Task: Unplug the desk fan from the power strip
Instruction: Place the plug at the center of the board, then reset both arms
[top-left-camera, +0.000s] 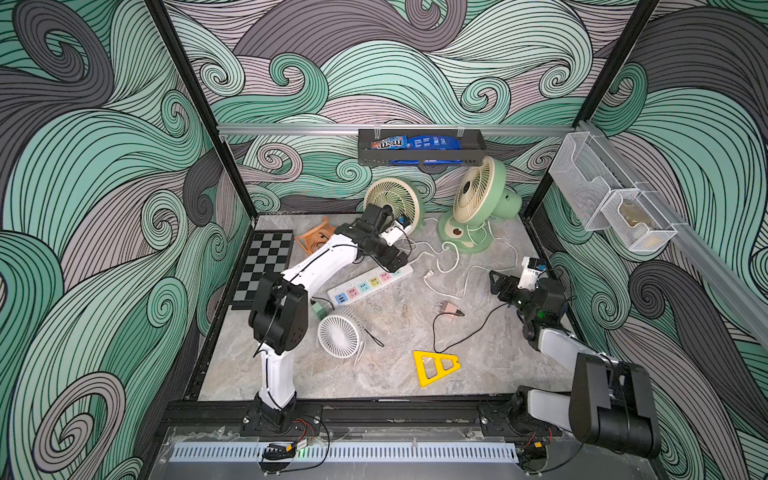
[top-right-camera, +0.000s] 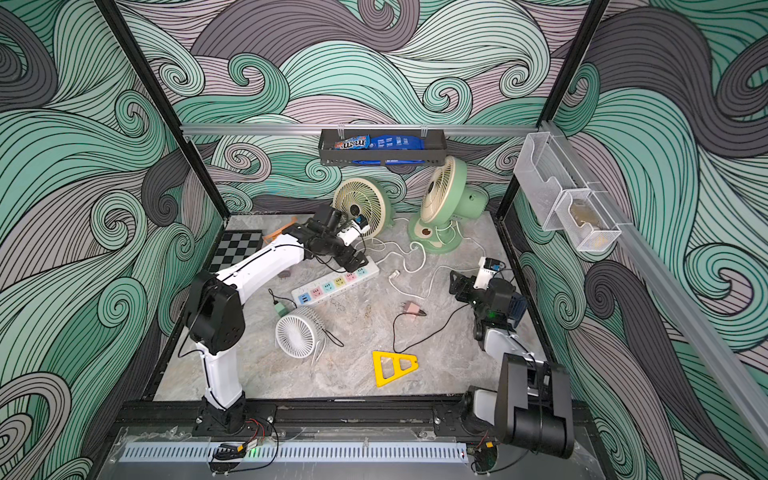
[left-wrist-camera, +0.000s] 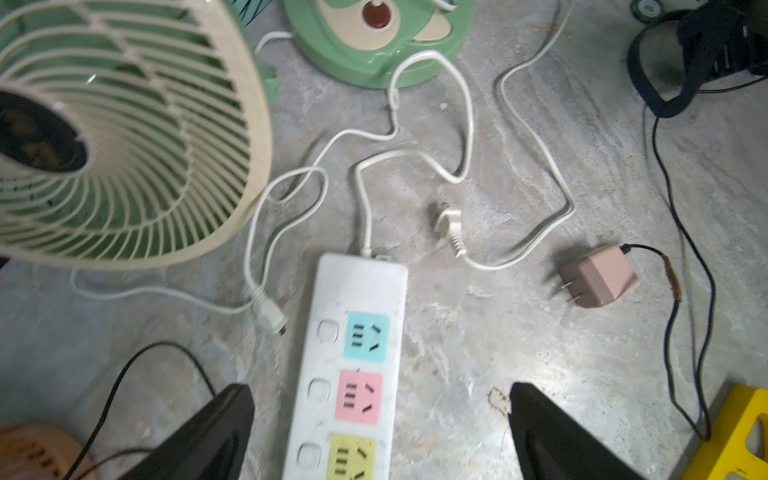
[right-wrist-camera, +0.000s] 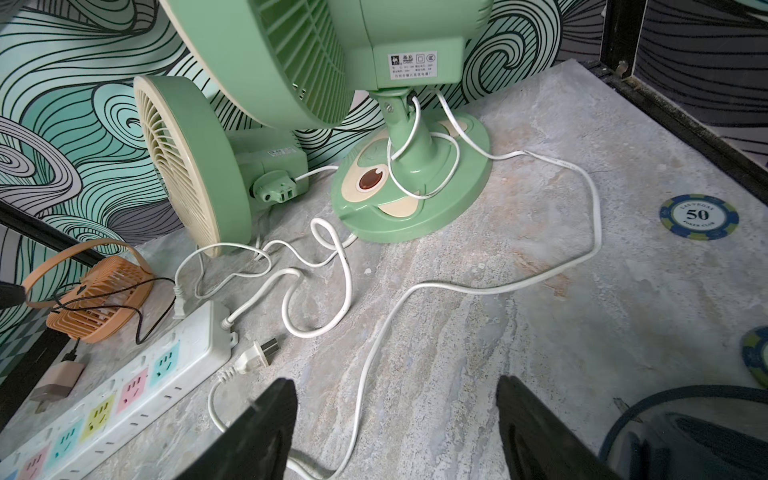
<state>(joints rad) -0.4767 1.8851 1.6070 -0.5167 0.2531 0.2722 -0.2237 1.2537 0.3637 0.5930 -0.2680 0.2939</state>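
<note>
- Both top views look steeply down from high above the near edge, taking in the whole counter (top-left-camera: 498, 365).
- The left wrist camera hangs close over the power strip (left-wrist-camera: 357, 291), facing far.
- The right wrist camera looks low across the counter, leftward and far; both wrist views share the power strip and green fan base (right-wrist-camera: 415, 187).

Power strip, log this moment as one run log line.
power strip: visible sockets empty | white plug: loose on table beside strip | left pincer: open over strip, empty | right pincer: open, empty
</note>
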